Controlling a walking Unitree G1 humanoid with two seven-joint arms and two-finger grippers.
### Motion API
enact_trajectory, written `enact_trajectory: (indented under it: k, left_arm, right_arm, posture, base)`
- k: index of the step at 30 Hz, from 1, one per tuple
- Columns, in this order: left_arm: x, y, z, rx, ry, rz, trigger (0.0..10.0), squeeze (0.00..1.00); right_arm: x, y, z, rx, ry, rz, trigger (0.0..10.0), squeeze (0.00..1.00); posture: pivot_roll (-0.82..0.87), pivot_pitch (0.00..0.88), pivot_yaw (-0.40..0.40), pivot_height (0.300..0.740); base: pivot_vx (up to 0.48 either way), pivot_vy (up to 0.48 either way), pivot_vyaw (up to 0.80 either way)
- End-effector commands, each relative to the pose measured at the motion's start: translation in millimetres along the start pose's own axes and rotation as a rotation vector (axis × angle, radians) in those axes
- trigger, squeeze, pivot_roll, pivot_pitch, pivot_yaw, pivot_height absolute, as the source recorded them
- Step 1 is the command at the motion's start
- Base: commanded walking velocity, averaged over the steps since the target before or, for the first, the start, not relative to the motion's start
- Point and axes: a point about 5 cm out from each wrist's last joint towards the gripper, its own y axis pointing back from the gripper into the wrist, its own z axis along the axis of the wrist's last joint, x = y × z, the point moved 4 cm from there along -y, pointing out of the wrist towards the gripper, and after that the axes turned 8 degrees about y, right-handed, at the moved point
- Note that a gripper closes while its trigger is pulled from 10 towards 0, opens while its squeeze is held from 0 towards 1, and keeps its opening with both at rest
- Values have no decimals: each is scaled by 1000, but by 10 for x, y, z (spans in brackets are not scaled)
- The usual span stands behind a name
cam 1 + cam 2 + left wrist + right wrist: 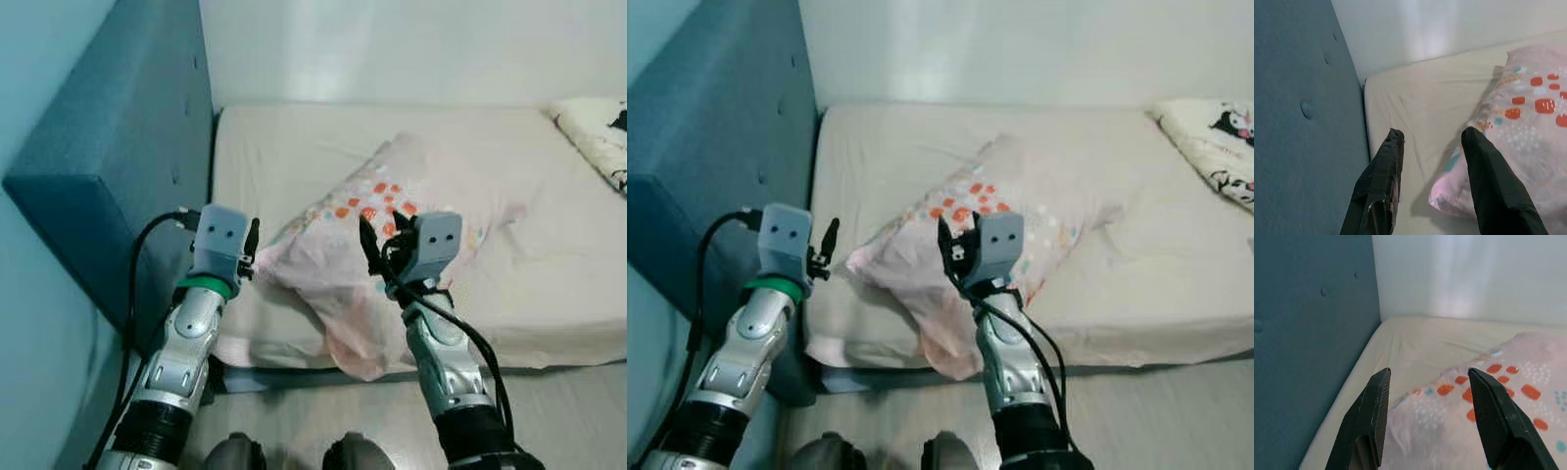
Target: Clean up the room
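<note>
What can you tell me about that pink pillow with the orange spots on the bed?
The pillow looks like soft pale pink fabric, printed with orange-red blobs, small teal marks and white dots. It lies slantwise on the cream mattress, with its loose open end drooping over the near edge toward the floor. The left gripper is open in the air, short of its corner nearest the blue headboard; the right gripper is open over its middle.

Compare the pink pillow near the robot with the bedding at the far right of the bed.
The pink pillow has orange and blue spots and overhangs the mattress edge; the white bedding has dark cartoon prints and lies at the far right edge. The pillow shows whole; the bedding is cut off. Both rest on the mattress.
</note>
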Motion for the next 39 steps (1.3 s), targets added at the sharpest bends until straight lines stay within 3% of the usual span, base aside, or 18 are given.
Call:
enact_trajectory:
  k: [1,34,39]
  left_arm:
    - [-25,19,-27,7,-8,-9,10000,0]
    - [2,35,-23,13,-23,-9,10000,0]
    - [-17,-76,80,-18,-39,-3,10000,0]
  right_arm:
    - [-32,22,-41,12,-4,-10,10000,0]
    - [-57,24,-31,3,-19,7,10000,0]
    - [-136,-59,-25,22,-71,-29,10000,0]
  posture:
    - [-70,45,23,631]
    - [-63,67,30,527]
    - [-54,83,26,527]
  base:
    - [0,0,0]
    - [0,0,0]
    - [0,0,0]
